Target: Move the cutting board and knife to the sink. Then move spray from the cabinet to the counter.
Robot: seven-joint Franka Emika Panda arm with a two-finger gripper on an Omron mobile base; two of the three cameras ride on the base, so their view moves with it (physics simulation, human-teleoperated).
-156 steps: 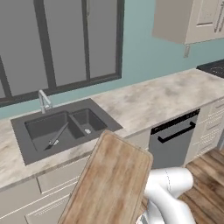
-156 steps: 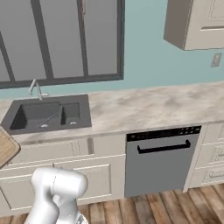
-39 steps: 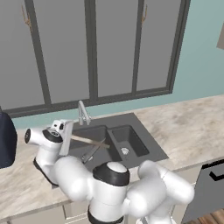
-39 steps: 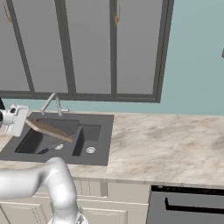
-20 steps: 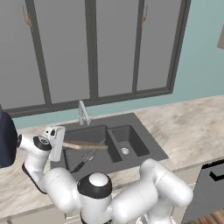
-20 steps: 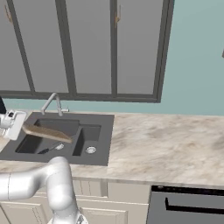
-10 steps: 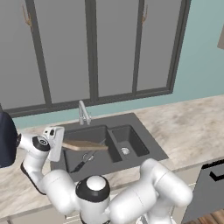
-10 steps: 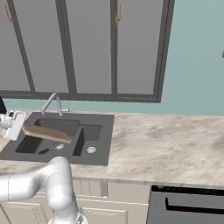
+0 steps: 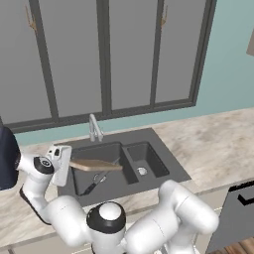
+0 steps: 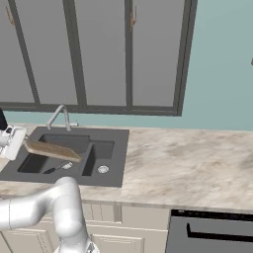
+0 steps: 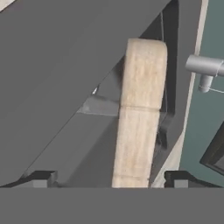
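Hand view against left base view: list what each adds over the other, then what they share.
Hand view adds: the pincer seen from behind, its tips set wide apart, clear of the cutting board that runs between them.

Left base view adds: the knife lying on the floor of the large basin beneath the board, the smaller basin, and the counter to the right.

Shared: the board over the sink, and the faucet behind it.
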